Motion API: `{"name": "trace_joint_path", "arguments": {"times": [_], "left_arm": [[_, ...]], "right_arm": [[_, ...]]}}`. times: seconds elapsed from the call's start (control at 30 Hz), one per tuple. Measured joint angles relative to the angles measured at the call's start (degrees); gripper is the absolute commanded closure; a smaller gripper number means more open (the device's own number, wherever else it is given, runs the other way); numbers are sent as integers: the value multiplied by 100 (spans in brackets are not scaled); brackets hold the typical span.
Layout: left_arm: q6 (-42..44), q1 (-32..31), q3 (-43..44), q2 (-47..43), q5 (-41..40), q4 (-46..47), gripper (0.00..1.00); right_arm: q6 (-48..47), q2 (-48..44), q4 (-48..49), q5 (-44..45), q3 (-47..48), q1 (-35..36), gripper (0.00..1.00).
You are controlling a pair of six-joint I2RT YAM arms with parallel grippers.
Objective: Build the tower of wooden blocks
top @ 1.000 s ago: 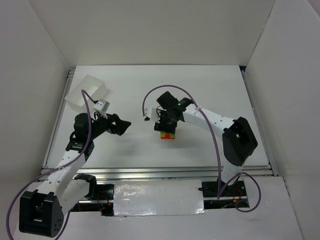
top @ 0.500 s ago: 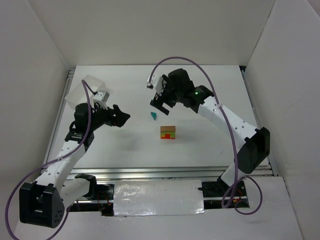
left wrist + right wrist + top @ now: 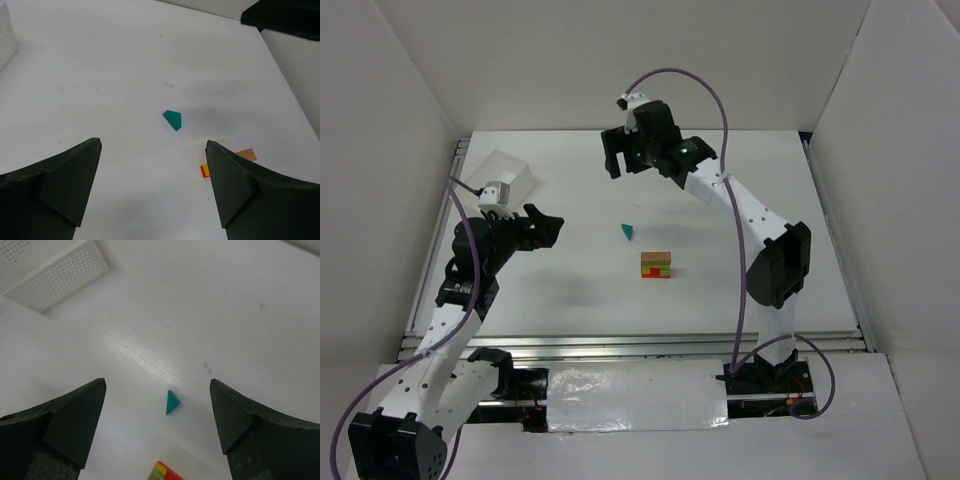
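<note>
The wood block tower [image 3: 656,266] is a small red, orange, yellow and green stack with a tan top at the table's middle. A loose teal peaked block [image 3: 628,231] lies flat just behind and left of it. High over the far middle of the table my right gripper [image 3: 623,165] stands open and empty; its wrist view looks down on the teal block [image 3: 171,402] and the tower's edge [image 3: 165,473]. My left gripper [image 3: 552,230] is open and empty, left of both. Its wrist view shows the teal block [image 3: 172,119] ahead and the tower [image 3: 205,170] partly hidden behind its right finger.
A white perforated box [image 3: 500,180] sits at the far left of the table, also seen as the box [image 3: 55,280] in the right wrist view and the box [image 3: 6,35] in the left. White walls enclose the table on three sides.
My right gripper rose off the tower, opened wide and swung up toward the back. The teal block now lies on the table beside the tower. My left arm drew back slightly.
</note>
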Motion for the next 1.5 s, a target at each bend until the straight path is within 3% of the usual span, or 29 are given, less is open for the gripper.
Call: {"name": "trace_joint_path", "arguments": {"times": [0.23,0.4,0.93,1.2,1.3,1.5], "left_arm": [[-216,-2,-68,-61,-238,-221,1],[-210,-2,-129,-70,-321,-293,1],[-199,-2,-129,-22,-323,-310,1],[-199,-2,-129,33,-358,-319,1],[-201,-2,-129,44,-356,-315,1],[-210,0,-129,210,-326,-387,1]], "right_arm": [[428,1451,-306,308,415,192,8],[612,2310,-673,387,544,280,20],[1156,2485,-1071,638,249,293,28],[1239,2485,-1067,601,103,293,62],[1239,2444,-957,603,0,293,71],[1049,2116,-616,555,-542,306,79]]}}
